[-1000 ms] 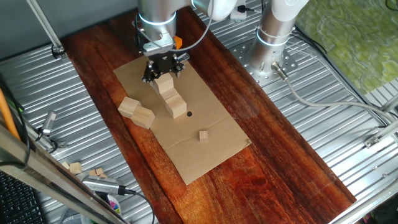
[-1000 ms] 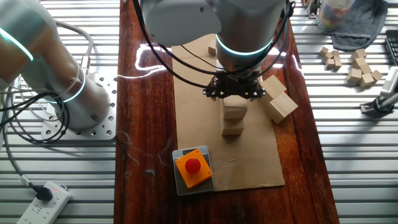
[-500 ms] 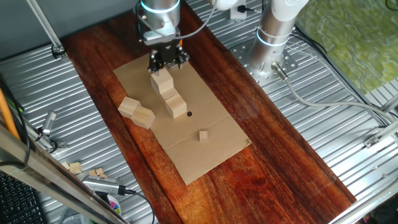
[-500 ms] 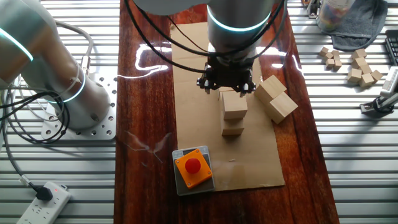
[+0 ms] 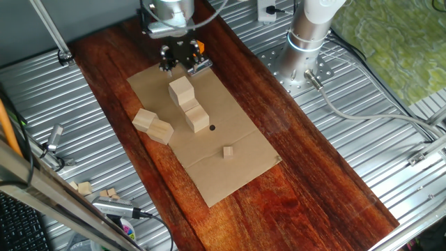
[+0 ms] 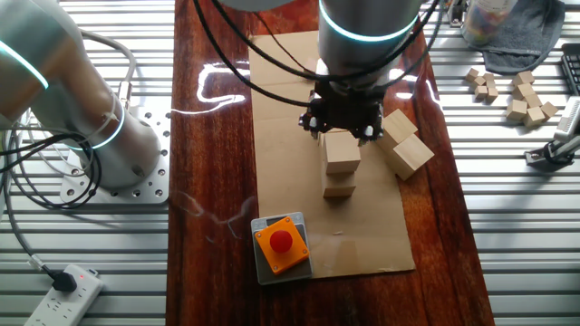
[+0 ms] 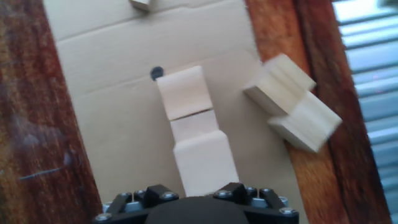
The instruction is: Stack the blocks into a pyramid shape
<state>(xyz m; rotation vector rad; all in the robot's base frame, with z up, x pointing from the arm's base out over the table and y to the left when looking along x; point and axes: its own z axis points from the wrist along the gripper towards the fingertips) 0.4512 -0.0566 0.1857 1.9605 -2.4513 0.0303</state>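
Hand view, nearest first: the gripper point(image 7: 198, 200) shows only its black body with screws at the bottom edge; no fingertips are visible, so whether it is spread or closed cannot be told. It holds nothing, and no block is between its fingers.

Directly below and ahead of the gripper sits the row of blocks point(image 7: 193, 134) on the cardboard sheet point(image 7: 106, 112). The nearest block point(image 7: 205, 162) appears raised, resting on top. Beyond it a lower block point(image 7: 193, 124) and then another point(image 7: 181, 92) lie touching in a line. A small dark dot point(image 7: 156, 73) marks the cardboard just past the far block.

To the side, two more blocks point(image 7: 292, 102) lie touching each other, tilted relative to the row, at the cardboard's edge and partly over the wooden tabletop point(image 7: 28, 124). Farthest, a tiny wooden cube point(image 7: 140, 4) is cut off at the top edge.

One fixed view: gripper point(image 5: 182, 64) hangs apart from the top block point(image 5: 181, 90), above and just behind it; the pair point(image 5: 153, 125) sits beside the row.

The other fixed view: gripper point(image 6: 343, 125) is just over the upper block point(image 6: 342, 152). An orange block with a red button point(image 6: 282, 243) lies near the cardboard's corner.
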